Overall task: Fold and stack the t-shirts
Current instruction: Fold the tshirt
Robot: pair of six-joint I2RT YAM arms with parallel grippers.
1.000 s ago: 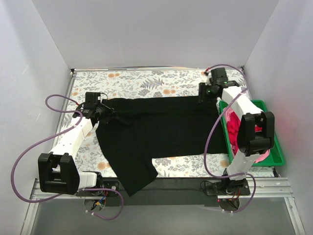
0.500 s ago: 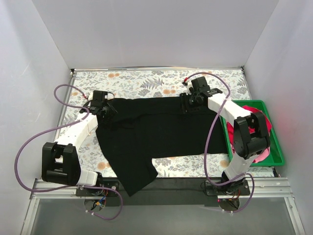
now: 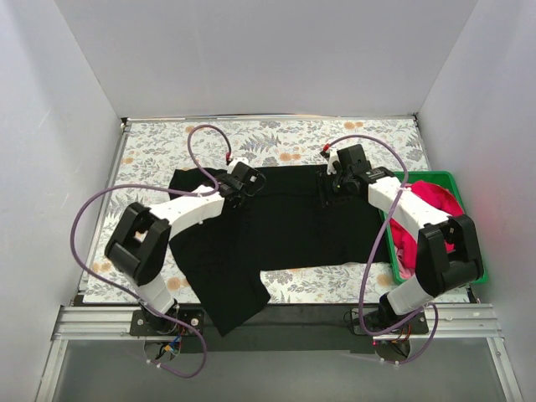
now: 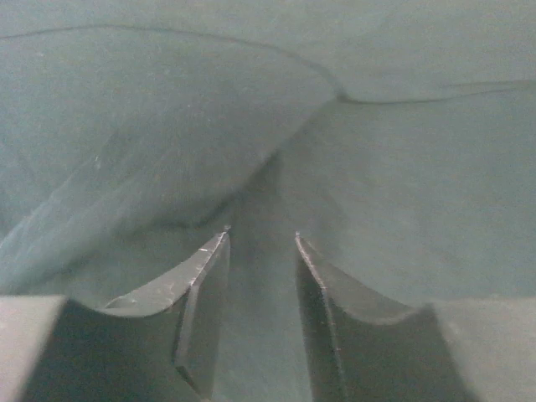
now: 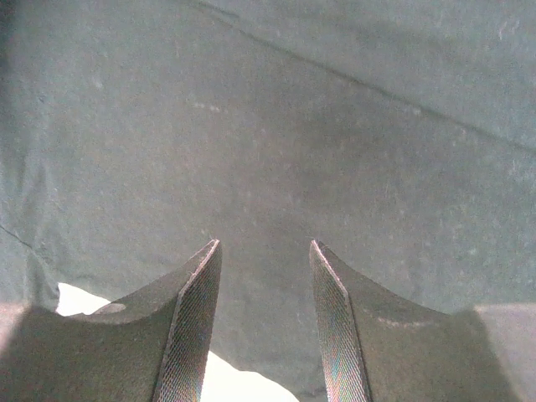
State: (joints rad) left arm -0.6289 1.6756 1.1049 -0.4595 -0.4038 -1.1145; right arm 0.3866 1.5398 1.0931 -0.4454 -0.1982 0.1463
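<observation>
While the black t-shirt lies spread mid-table, one end over the near edge, the left gripper and right gripper sit along its far side, fingers apart; they should pinch together and fold evenly toward the near edge

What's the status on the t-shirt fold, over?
Left jaws open, right jaws open, both over the plain black cloth t-shirt, spread out. Bright pinkish-red cloth t-shirt in green plastic crate. Nothing in the way.

Matt black cloth t-shirt; glossy green plastic crate; floral-print fabric table cover
</observation>
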